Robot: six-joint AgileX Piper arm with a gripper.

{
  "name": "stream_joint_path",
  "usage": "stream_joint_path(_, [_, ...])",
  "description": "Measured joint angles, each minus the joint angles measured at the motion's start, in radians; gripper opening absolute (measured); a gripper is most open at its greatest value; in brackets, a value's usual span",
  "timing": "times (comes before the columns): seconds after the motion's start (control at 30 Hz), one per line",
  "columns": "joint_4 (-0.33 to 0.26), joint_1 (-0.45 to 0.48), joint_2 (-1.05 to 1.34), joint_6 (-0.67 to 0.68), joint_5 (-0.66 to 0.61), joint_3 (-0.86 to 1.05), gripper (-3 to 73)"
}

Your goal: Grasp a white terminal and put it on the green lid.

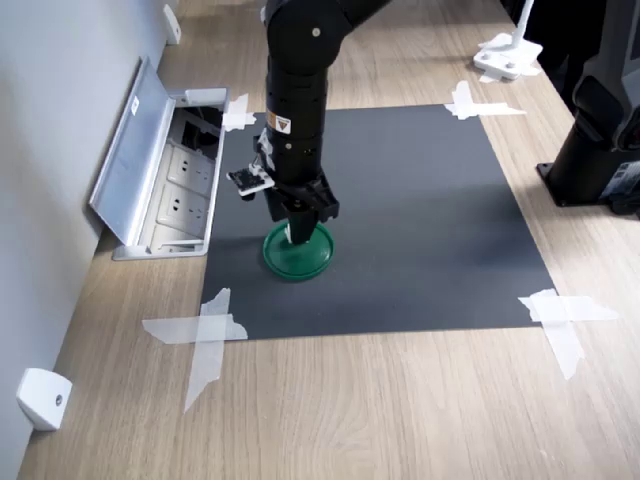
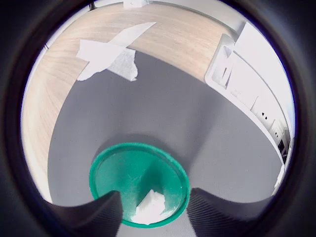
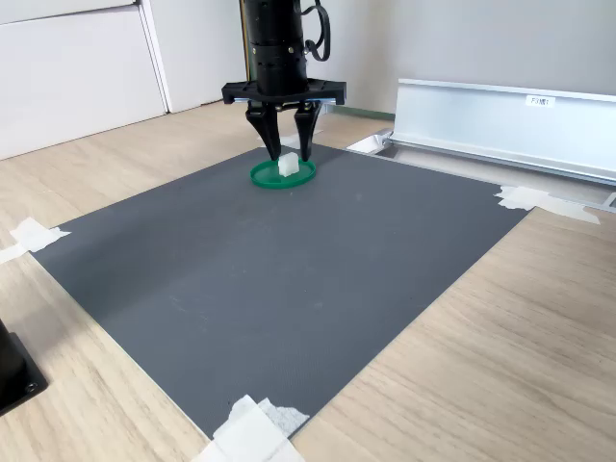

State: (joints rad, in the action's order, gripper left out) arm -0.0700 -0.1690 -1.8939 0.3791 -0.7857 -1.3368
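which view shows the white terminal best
The second exterior view: the white terminal sits on the green lid, clear between the open fingers of the gripper. The wrist view shows it close but washed out. The first exterior view shows only a white sliver beneath the gripper.

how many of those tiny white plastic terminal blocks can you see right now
1. The tiny white plastic terminal block sits on the flat round green plastic lid, between the open gripper fingers. Others may be hidden behind the arm.
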Motion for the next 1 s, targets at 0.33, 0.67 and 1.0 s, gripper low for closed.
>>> stream_joint_path(0.33, [0.059, 0.004, 0.118, -0.064, 0.061, 0.075, 47.9])
stream_joint_path(0.67, [0.07, 0.125, 0.389, -0.144, 0.234, 0.167, 0.6])
stream_joint_path(1.0, [0.029, 0.241, 0.739, -0.229, 0.514, 0.44, -0.5])
